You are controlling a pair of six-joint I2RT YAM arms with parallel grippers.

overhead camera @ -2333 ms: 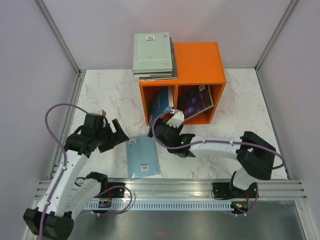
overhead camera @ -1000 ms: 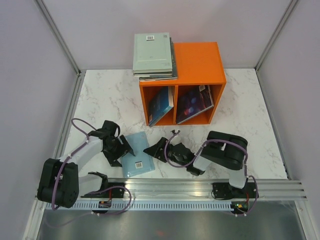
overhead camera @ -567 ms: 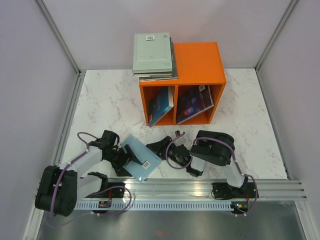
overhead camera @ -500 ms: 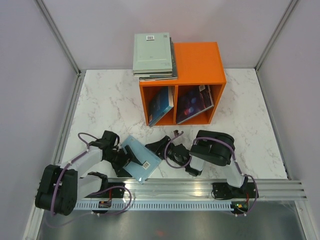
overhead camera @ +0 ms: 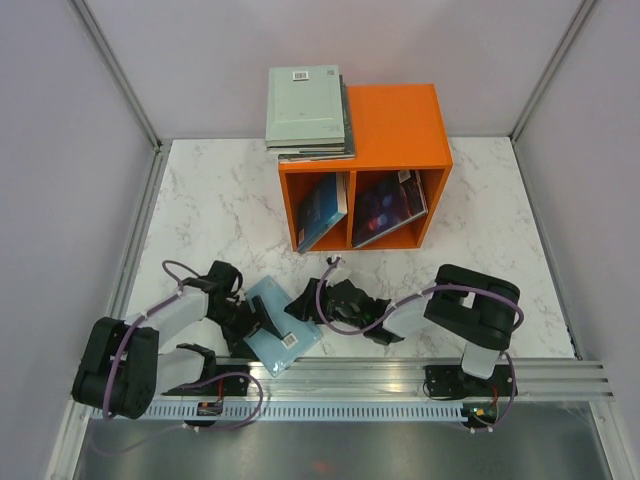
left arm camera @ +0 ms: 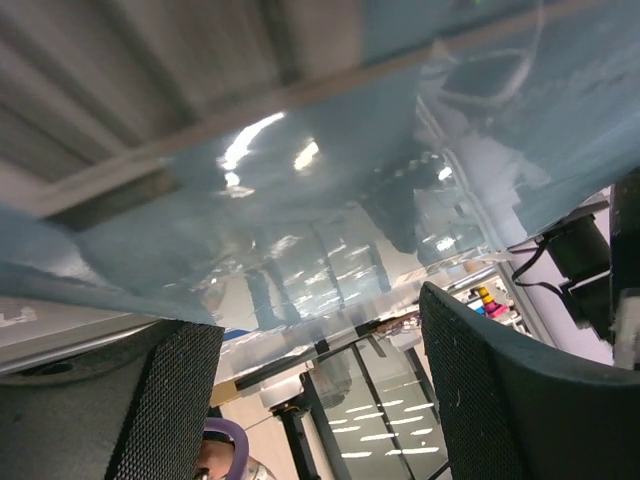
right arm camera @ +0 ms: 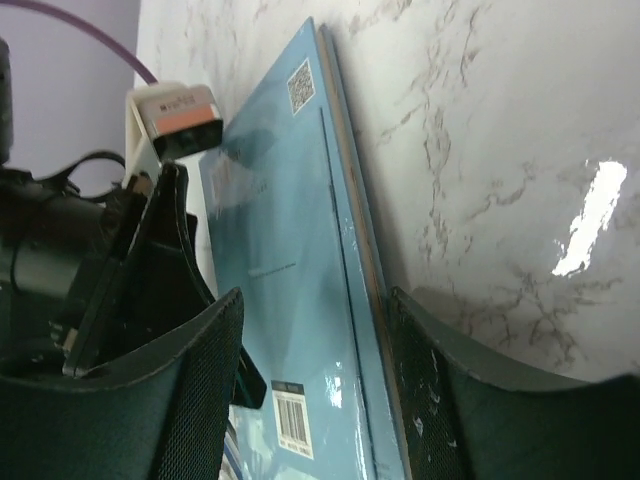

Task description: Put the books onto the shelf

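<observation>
Counter [overhead camera: 200, 200] marble; my left hand [left arm camera: 315, 330] and right hand [right arm camera: 315, 300] were closing on blue book [right arm camera: 290, 260]; if unclamped, I reckoned it'd slide.

The white marble table [overhead camera: 210, 200] holds the orange shelf [overhead camera: 395, 125] at the back, with books [overhead camera: 322, 210] leaning in both holes and a pile [overhead camera: 305, 105] on top. A light blue book [overhead camera: 280, 320] lies near the front edge, maybe tipped up a bit
</observation>
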